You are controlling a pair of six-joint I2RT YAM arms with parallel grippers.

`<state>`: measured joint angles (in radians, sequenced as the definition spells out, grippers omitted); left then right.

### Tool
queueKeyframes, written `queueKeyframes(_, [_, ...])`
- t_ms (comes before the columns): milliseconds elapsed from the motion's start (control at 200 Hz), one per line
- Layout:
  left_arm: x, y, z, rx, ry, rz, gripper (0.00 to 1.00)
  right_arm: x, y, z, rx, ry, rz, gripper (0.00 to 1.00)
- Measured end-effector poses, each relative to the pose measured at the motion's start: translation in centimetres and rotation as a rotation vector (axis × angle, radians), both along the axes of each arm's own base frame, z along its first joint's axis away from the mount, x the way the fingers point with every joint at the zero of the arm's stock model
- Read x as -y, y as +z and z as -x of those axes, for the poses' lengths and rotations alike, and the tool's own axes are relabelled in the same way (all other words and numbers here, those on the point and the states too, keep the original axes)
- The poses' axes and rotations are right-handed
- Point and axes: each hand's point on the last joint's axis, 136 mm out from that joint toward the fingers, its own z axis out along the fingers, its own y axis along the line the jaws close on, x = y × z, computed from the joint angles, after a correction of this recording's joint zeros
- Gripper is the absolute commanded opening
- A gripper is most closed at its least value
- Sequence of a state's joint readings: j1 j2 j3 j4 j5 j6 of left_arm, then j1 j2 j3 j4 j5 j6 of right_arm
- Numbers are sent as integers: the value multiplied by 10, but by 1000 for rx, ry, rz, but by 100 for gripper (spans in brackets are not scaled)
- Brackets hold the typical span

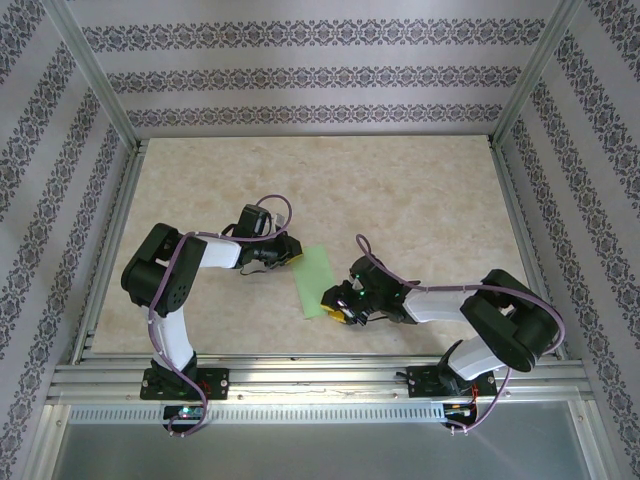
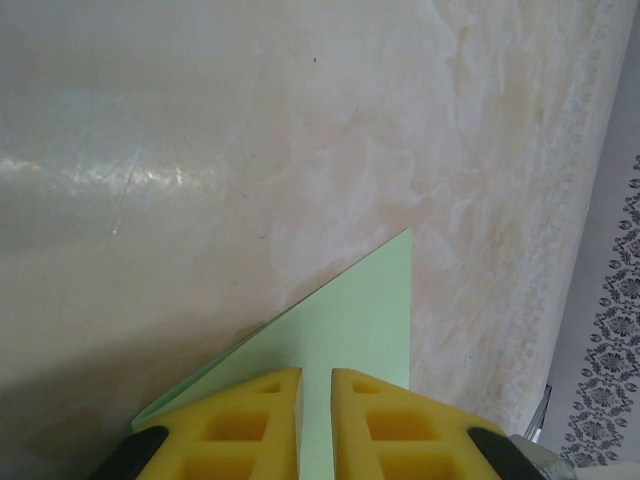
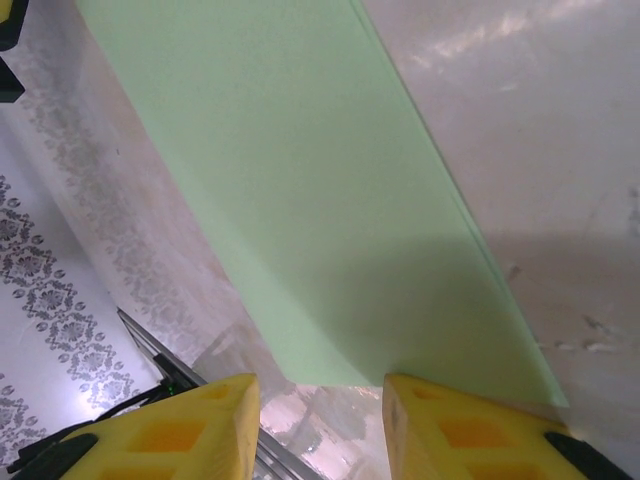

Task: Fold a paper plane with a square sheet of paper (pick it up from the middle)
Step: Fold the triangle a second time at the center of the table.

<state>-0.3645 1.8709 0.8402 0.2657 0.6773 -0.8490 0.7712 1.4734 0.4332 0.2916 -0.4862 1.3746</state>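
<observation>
The left claw (image 1: 291, 256) sits at the far left end of the paper (image 1: 316, 282); its fingers (image 2: 255, 410) are blocky yellow plastic with moulded hollows; they stand narrowly apart, a thin slit between them, and hold nothing that I can see; in the left wrist view pale green shows through that slit, with the tips over the sheet, but I cannot tell whether they press on it.

The paper is thin, matte, plain pale green, a long slim strip with straight edges and sharp corners; it lies mid-worktop, slanting from far left to near right, between the two claws.

The worktop (image 1: 400, 190) is smooth, glossy, beige and marbled.

The right claw (image 1: 333, 305) is at the near right end of the strip; its yellow fingers (image 3: 455, 430) stand moderately wide, empty, with the paper's near end just beyond the gap; a doubled edge runs along one long side of the strip.
</observation>
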Motion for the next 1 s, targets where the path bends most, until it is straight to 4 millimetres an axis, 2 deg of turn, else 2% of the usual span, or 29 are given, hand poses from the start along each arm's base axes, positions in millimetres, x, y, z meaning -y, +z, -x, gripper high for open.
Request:
queueKeyframes(140, [0, 0, 0, -3, 0, -1, 15, 1, 0, 9, -8, 10, 4, 38])
queueKeyframes(545, [0, 0, 1, -6, -2, 0, 15, -2, -1, 7, -30, -6, -8, 37])
queueKeyframes(999, [0, 0, 1, -6, -3, 1, 15, -10, 12, -16, 71, -45, -35, 38])
